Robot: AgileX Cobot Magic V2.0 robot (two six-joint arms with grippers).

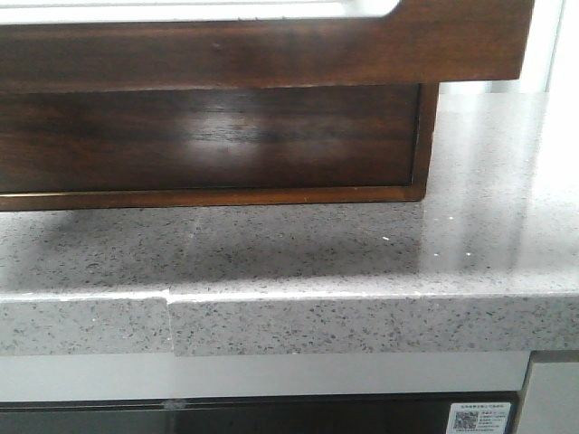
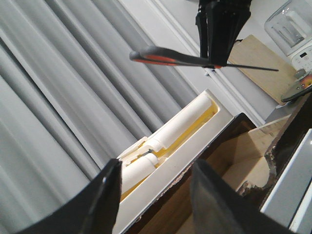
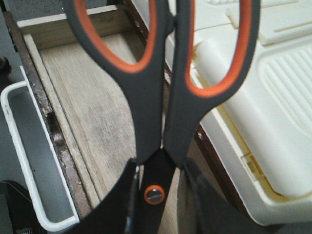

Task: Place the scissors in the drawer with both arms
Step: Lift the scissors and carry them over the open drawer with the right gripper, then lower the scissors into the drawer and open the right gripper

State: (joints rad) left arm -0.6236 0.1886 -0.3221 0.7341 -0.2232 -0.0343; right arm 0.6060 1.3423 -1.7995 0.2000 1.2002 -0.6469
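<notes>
The scissors (image 3: 148,122), grey-handled with orange-lined loops, are clamped near their orange pivot screw by my right gripper (image 3: 160,165), loops pointing away from the wrist. They hang over the pale wooden inside of the open drawer (image 3: 97,107). The left wrist view shows the same scissors (image 2: 165,58) lying level in the right gripper (image 2: 214,63), above the drawer (image 2: 243,151). My left gripper (image 2: 157,168) is open with nothing between its fingers, near the drawer's dark edge. In the front view only the glossy brown drawer front (image 1: 271,50) shows, pulled out, and neither gripper is visible.
A white plastic case (image 3: 273,97) sits along one side of the drawer and a white-rimmed grey bin (image 3: 29,161) along the other. A wooden board (image 2: 263,63) and a blender (image 2: 292,29) stand beyond. The dark cabinet (image 1: 208,136) rests on the speckled grey counter (image 1: 362,253).
</notes>
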